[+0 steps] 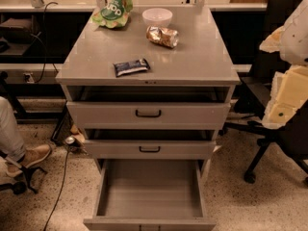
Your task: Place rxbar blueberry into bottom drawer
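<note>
The rxbar blueberry (131,67), a dark navy wrapper with a pale label patch, lies flat near the front edge of the grey cabinet top (192,61), left of centre. The bottom drawer (149,191) is pulled far out towards me and its wide grey tray holds nothing. My gripper (288,88) shows as pale white and yellow parts at the right edge of the camera view, close to the lens, well to the right of the bar and off the cabinet. It holds nothing that I can see.
A green chip bag (113,9), a white bowl (157,17) and a crumpled gold foil packet (162,36) sit at the back of the top. The two upper drawers (148,113) stand slightly open. A black office chair (269,129) is at the right, and a person's shoe (31,156) and cables at the left.
</note>
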Controlling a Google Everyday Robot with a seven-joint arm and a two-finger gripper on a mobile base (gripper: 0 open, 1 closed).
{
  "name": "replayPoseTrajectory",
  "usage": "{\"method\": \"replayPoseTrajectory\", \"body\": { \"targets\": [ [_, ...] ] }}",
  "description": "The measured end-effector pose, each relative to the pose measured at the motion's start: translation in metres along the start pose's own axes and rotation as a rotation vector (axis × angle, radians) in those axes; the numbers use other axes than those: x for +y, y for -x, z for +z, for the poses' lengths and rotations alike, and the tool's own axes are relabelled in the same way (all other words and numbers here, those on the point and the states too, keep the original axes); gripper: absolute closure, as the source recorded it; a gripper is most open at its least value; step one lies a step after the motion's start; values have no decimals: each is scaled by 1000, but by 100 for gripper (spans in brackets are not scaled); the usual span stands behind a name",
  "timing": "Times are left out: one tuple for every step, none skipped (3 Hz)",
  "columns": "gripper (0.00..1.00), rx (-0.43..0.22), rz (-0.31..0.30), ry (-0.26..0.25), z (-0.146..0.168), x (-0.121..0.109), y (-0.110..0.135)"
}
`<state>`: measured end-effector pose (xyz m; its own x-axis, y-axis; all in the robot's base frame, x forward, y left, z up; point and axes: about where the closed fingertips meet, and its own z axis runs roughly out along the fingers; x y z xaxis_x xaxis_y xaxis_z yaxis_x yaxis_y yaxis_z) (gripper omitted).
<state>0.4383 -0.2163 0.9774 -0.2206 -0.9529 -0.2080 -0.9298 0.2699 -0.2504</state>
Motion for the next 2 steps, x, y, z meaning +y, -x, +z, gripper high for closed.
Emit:
{"method": "replayPoseTrajectory", "body": {
  "targets": [
    [0, 0, 0, 0, 0, 0, 0],
    [0, -45, -90, 1, 16, -32, 29]
  ]
}}
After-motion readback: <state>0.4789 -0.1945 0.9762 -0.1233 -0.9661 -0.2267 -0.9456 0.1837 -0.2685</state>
